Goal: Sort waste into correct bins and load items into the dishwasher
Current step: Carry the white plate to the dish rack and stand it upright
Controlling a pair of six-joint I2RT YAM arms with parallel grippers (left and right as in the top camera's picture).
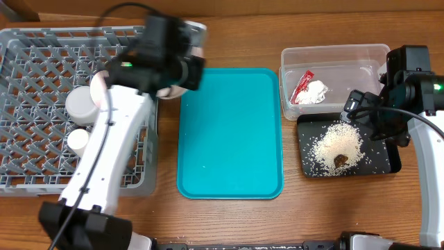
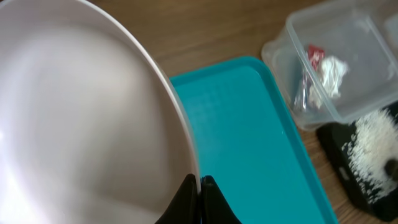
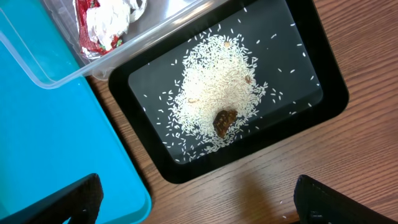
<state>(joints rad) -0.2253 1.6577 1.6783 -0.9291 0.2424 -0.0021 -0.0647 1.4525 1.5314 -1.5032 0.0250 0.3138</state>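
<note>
My left gripper (image 2: 200,186) is shut on the rim of the pale pinkish-white plate (image 2: 81,112) and holds it over the back left corner of the teal tray; my wrist hides most of the plate (image 1: 99,85) from overhead. The clear tub (image 1: 333,52) holds the red wrapper (image 1: 302,83) and white tissue (image 1: 316,92). The black tray (image 1: 390,164) holds rice (image 1: 336,142) and the brown lump (image 1: 340,160). My right gripper (image 3: 208,205) is open and empty above the table at the black tray's (image 3: 311,118) edge. Chopsticks are out of view.
The teal serving tray (image 1: 229,132) lies between the rack and the bins. Two white round items (image 1: 82,104) (image 1: 78,142) sit in the rack beside my left arm. A few stray rice grains lie on the table by the black tray.
</note>
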